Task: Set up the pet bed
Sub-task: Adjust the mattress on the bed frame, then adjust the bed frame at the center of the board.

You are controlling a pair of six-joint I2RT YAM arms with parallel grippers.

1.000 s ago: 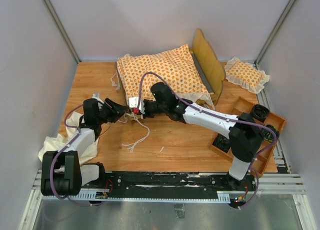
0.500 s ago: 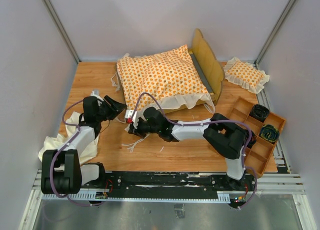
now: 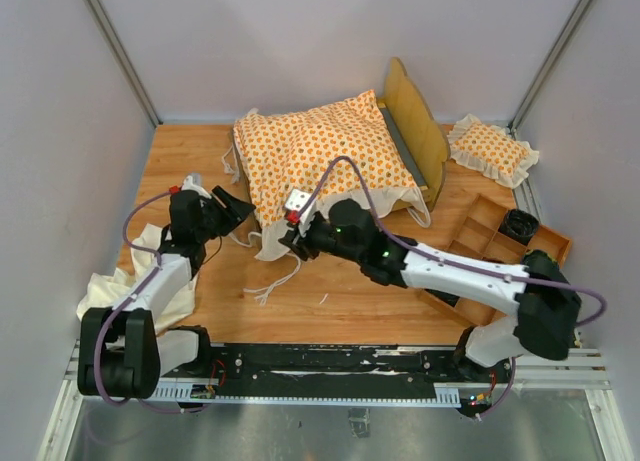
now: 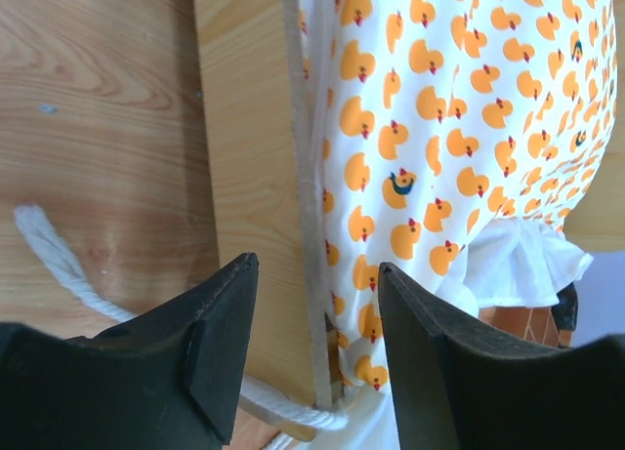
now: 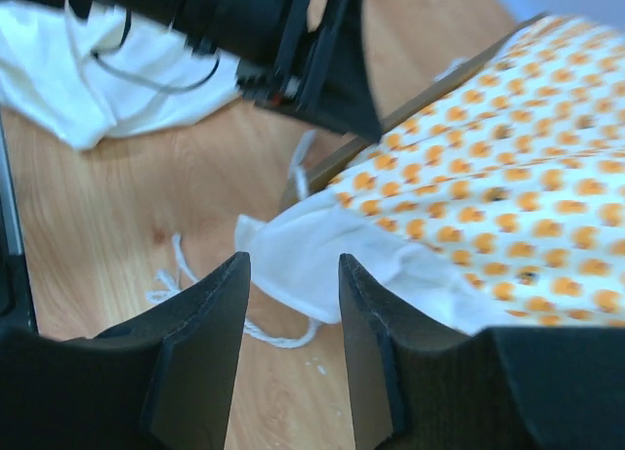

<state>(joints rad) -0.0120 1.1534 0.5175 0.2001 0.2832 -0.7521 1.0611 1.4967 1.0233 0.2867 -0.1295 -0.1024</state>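
Observation:
The pet bed's light-wood frame (image 3: pixel 415 121) stands at the back with the orange-patterned cushion (image 3: pixel 320 161) lying over it. The cushion's cream ruffle corner (image 3: pixel 270 243) droops onto the table at the frame's near left end. My left gripper (image 3: pixel 232 209) is open, and its jaws straddle the frame's end board (image 4: pixel 249 128) and the cushion edge (image 4: pixel 469 108) without touching either. My right gripper (image 3: pixel 292 233) is open just short of the ruffle (image 5: pixel 322 265), with nothing between its jaws. A white tie string (image 3: pixel 275 281) trails on the table.
A small square ruffled pillow (image 3: pixel 492 149) lies at the back right. A compartmented wooden tray (image 3: pixel 555 243) with dark objects sits at the right edge under the right arm. A plain cream cloth (image 3: pixel 130 281) is bunched at the near left by the left arm.
My right gripper has gone from shut to open and shifted right, away from the cushion corner, its elbow swinging out to the right. The ruffle corner now lies on the table. The left jaws spread slightly.

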